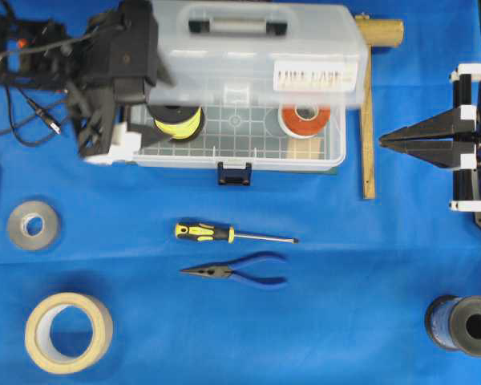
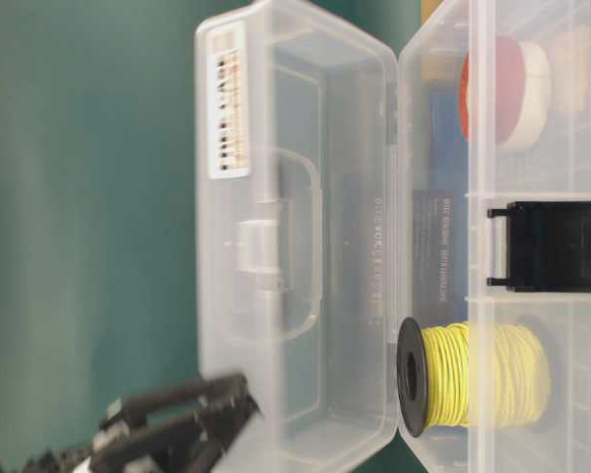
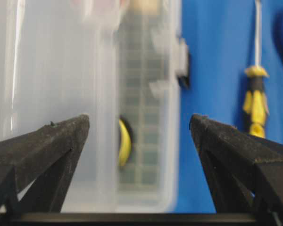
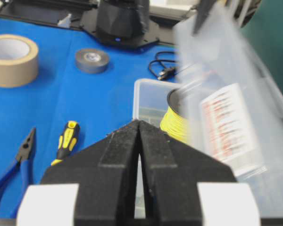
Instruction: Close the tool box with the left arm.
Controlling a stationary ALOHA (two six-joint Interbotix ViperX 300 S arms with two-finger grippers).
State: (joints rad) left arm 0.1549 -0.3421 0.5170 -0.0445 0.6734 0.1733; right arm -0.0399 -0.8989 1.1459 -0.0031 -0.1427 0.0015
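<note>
Lying at seven o'clock on the blue cloth, the masking tape roll (image 1: 68,332) sits below the grey tape roll (image 1: 33,224). At eleven, the left gripper (image 1: 112,140), jaws spread wide and empty, hangs beside the tool box (image 1: 240,156), whose lid (image 1: 256,56) stands partly raised. Inside sit a yellow wire spool (image 1: 179,122) and an orange spool (image 1: 305,119). The screwdriver (image 1: 232,234) and pliers (image 1: 236,271) lie at six. At three, the right gripper (image 1: 385,139) is pinched together, empty.
</note>
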